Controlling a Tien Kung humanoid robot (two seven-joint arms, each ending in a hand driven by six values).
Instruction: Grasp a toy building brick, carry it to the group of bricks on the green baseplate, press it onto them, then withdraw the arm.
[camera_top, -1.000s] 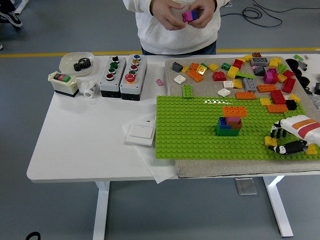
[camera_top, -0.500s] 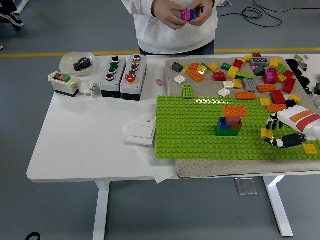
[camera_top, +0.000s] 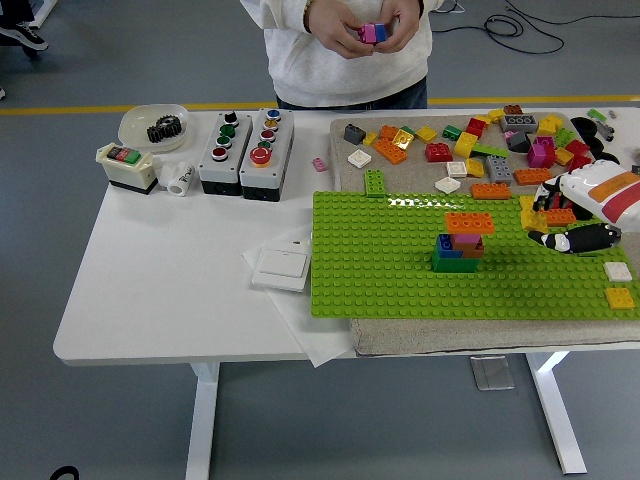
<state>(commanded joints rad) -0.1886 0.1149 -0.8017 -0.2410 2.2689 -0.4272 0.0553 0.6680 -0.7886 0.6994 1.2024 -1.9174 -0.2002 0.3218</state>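
no readable writing; gear (camera_top: 164, 129) in white bowl (camera_top: 140, 118); right hand (camera_top: 566, 222) clamped on yellow brick (camera_top: 530, 215) over green baseplate (camera_top: 380, 270).

high head view, facing down over table (camera_top: 180, 290)

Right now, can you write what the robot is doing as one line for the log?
right hand: shut on yellow brick | above green baseplate right side | brick stack: not reached | left hand: not in view | person's hands: holding small bricks

brick stack (camera_top: 460, 243) on baseplate (camera_top: 380, 270); loose bricks (camera_top: 470, 150) behind
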